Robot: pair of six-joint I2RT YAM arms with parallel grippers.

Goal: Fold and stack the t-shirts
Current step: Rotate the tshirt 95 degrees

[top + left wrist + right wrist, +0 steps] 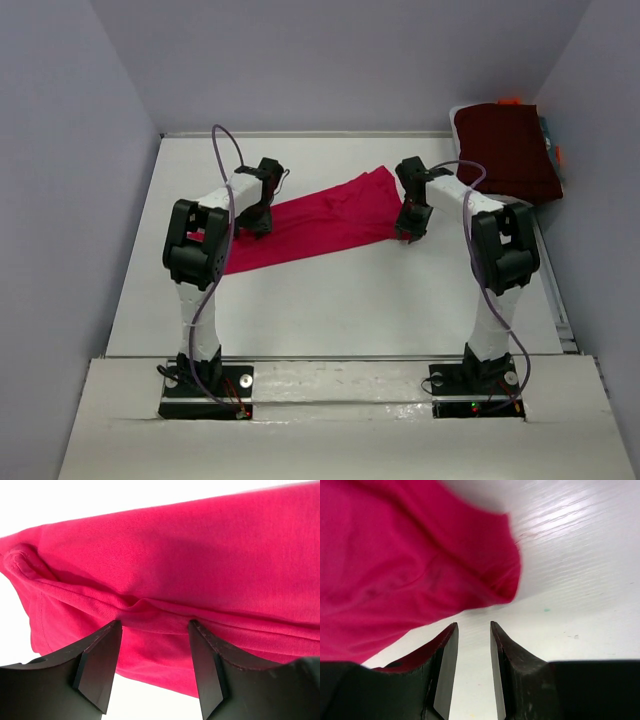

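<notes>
Crimson-pink t-shirt (320, 225) lies rumpled in a long slanted strip on the counter (350, 310), stretched from one tool to the other. Left tool (155, 625): jaws spread wide, tips right at a folded hem of the shirt, with a small pucker of cloth just ahead of the gap; nothing pinched as far as the wrist view shows. Right tool (472, 625): jaws apart by a narrow gap, with bare counter showing between them. The shirt's corner lies ahead and slightly to the right of its tips, not between the jaws. Dark maroon t-shirt (508, 150), folded, sits beyond the right tool toward its outer side, well apart from it, at the counter's far corner.
</notes>
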